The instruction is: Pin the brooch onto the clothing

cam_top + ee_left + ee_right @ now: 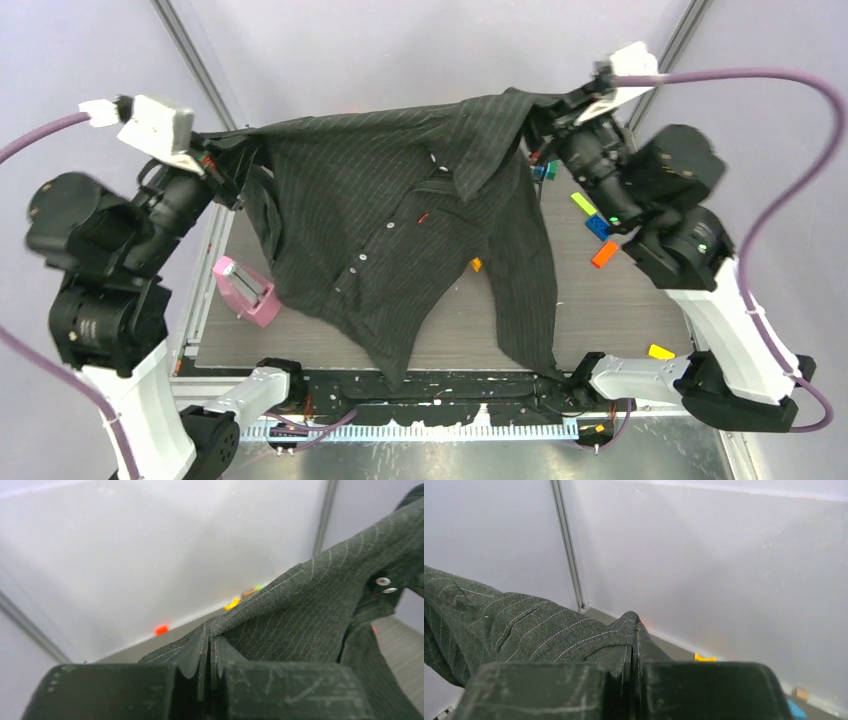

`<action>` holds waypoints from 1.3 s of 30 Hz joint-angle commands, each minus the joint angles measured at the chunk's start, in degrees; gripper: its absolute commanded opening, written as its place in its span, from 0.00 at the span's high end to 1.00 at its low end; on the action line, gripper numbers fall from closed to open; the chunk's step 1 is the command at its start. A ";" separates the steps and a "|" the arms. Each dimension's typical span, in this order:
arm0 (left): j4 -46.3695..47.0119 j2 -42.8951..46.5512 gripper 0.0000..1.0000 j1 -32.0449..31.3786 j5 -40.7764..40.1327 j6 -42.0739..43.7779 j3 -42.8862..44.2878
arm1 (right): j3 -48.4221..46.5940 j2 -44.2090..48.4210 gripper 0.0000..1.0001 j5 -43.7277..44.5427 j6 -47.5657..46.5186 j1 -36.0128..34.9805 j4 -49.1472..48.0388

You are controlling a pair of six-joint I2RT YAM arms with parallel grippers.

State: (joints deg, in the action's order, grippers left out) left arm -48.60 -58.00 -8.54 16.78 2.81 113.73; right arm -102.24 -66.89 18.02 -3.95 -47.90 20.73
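Top external, shirt [400, 240] hanging, both jaws gripping it

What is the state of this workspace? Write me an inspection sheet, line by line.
Surface: grey table, partly hidden by the shirt.
Job's things: shirt, dark and pinstriped, held up by its shoulders and hanging over the table; brooch: nothing seen.
Clutter: pink object at the left; coloured blocks at the right.
Grippers: left tool and right tool each shut on shirt fabric.
Cables: purple cables loop from both wrists.
Surroundings: pale walls, metal frame posts.
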 commanded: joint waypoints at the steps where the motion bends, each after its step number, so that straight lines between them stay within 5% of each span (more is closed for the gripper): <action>1: 1.45 -0.22 1.00 0.36 5.73 -5.89 7.88 | -8.46 4.11 0.99 -1.32 -4.88 0.17 0.12; 8: 2.44 -1.44 1.00 0.36 10.24 -12.87 14.70 | -16.34 4.30 0.99 -4.57 -8.46 0.17 1.97; 13: -0.36 -2.29 1.00 0.36 4.86 -18.49 17.17 | -16.84 3.08 0.99 -2.60 -11.29 0.17 0.09; 20: -1.00 -5.43 1.00 0.36 2.01 -18.76 10.80 | -11.56 -1.15 1.00 4.43 -17.40 0.17 -9.45; 26: 1.85 -14.14 1.00 2.10 -6.36 -15.99 -3.46 | -11.53 -14.04 1.00 1.49 -11.89 7.58 -11.23; 30: 8.86 -26.21 1.00 10.34 -1.85 -19.41 -11.78 | -11.81 -29.48 1.00 -6.49 -2.64 17.40 -13.08; 33: 9.41 -39.10 1.00 13.62 2.05 -20.34 -8.78 | -17.10 -42.42 1.00 -10.99 1.50 20.59 -14.94; 35: 8.86 -47.67 0.83 14.58 4.83 -20.85 -4.76 | -25.57 -54.04 0.99 -15.49 3.46 22.50 -11.78; 36: 8.52 -51.23 0.68 14.67 5.68 -20.97 -2.76 | -28.99 -61.76 0.91 -19.21 4.50 23.42 -10.19; 37: 8.27 -54.40 0.52 14.69 6.86 -21.12 -0.82 | -36.15 -65.41 0.81 -20.90 5.71 23.75 -6.32; 38: 7.90 -56.87 0.40 14.69 7.79 -21.24 1.01 | -42.71 -71.19 0.57 -23.80 6.32 24.28 -4.34; 39: 7.79 -58.47 0.33 14.64 8.64 -21.34 2.22 | -45.07 -73.52 0.45 -26.23 7.37 24.45 -0.81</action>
State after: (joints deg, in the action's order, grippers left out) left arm -40.23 -114.10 5.50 20.56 -17.89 108.51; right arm -130.96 -130.98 3.14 -2.72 -25.65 11.84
